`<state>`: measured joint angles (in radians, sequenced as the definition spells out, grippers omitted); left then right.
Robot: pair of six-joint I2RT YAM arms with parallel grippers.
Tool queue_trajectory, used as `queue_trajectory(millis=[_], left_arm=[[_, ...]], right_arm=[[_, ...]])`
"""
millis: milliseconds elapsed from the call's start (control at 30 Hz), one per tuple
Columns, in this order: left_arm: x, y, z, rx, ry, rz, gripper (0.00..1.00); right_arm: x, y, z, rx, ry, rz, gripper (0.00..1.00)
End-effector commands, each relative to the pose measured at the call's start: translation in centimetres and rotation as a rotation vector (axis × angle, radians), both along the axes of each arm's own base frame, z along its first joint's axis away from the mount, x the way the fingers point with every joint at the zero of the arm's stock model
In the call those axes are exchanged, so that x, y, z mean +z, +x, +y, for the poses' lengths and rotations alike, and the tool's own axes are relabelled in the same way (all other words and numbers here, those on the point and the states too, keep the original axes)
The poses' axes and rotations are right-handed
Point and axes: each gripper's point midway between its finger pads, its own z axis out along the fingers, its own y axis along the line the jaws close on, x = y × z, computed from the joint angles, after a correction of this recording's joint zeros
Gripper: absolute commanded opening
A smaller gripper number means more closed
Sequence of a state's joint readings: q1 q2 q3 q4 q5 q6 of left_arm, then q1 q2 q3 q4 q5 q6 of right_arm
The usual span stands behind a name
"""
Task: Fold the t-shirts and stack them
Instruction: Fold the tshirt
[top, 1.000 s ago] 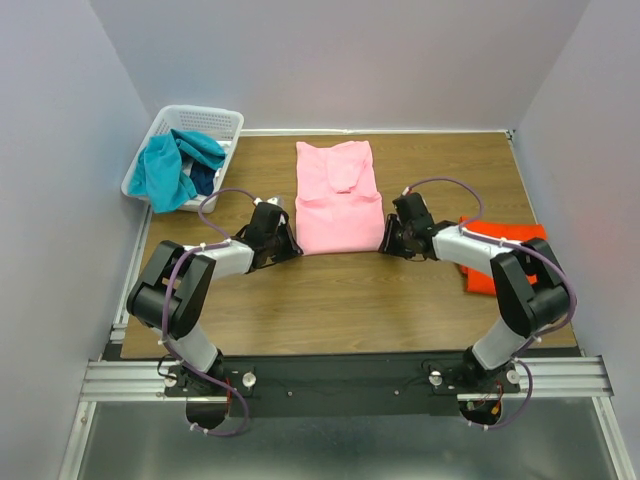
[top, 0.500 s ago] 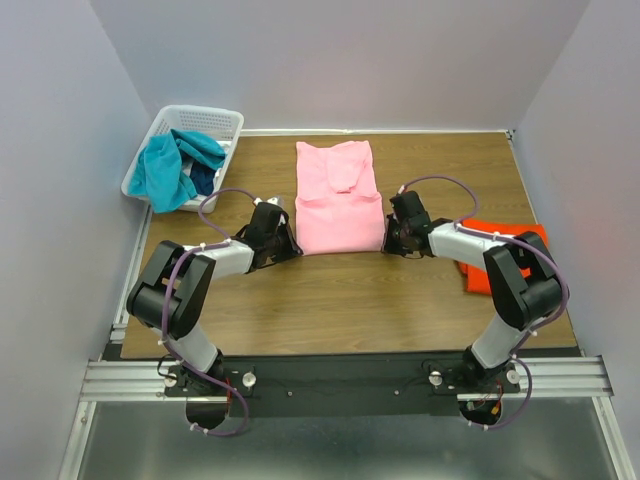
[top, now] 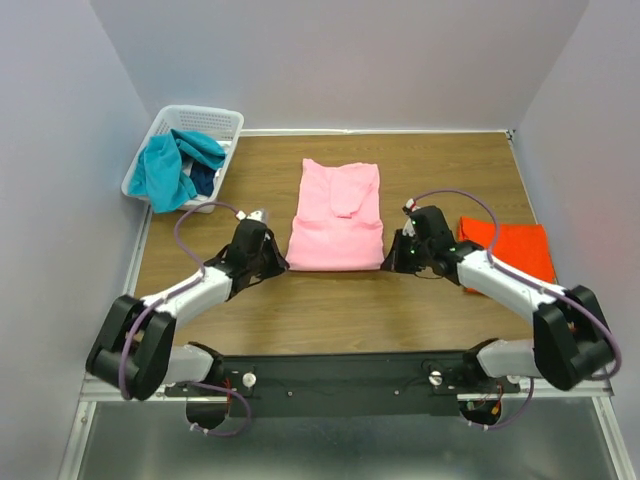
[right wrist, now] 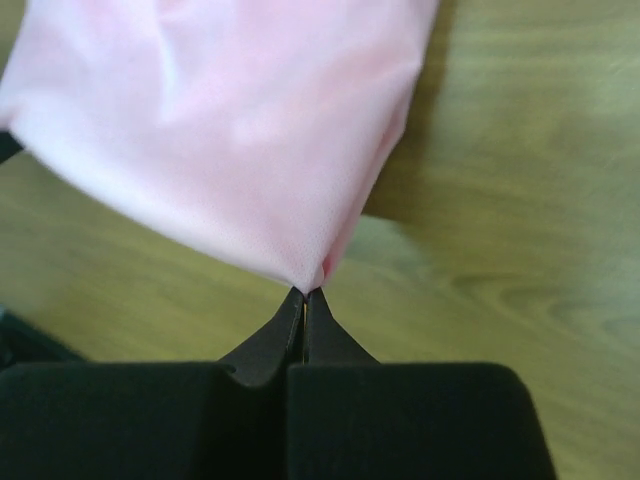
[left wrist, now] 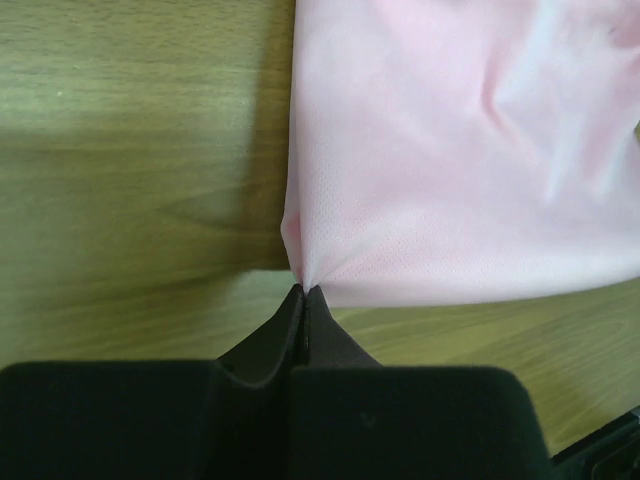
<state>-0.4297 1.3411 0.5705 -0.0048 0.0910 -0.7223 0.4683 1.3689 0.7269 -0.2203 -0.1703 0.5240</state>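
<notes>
Since your left jaws and right jaws each pinch a near corner of the pink t-shirt (top: 337,215) in the middle of the bench (top: 330,310), lift both together. Keep them level.

The pink shirt (left wrist: 450,170) is soft matt cloth with a fine knitted weave, the table (left wrist: 130,150) smooth wood-grain with a faint sheen, the basket (top: 225,118) white slotted plastic, the orange shirt (top: 515,250) matt cloth
</notes>
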Motion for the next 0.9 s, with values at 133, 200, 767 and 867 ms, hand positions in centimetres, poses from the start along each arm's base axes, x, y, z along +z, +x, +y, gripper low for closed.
queue_trajectory(millis=[133,200,767,867], left_arm=[[5.4,-2.6,2.3,0.071,-0.019,-0.108,0.00],[7.9,-3.1,2.4,0.078,-0.058,-0.166,0.00],[16.9,-0.4,4.5,0.260,-0.092,-0.356,0.00],[17.2,0.3,4.4,0.263,-0.076,-0.356,0.00]], right_arm=[[5.6,-7.2,1.3,0.155,0.168,0.101,0.01],[7.2,-7.9,1.7,0.184,0.210,0.090,0.01],[12.7,-7.1,2.4,0.178,0.261,0.050,0.01],[12.3,-6.5,2.5,0.176,0.245,0.056,0.01]])
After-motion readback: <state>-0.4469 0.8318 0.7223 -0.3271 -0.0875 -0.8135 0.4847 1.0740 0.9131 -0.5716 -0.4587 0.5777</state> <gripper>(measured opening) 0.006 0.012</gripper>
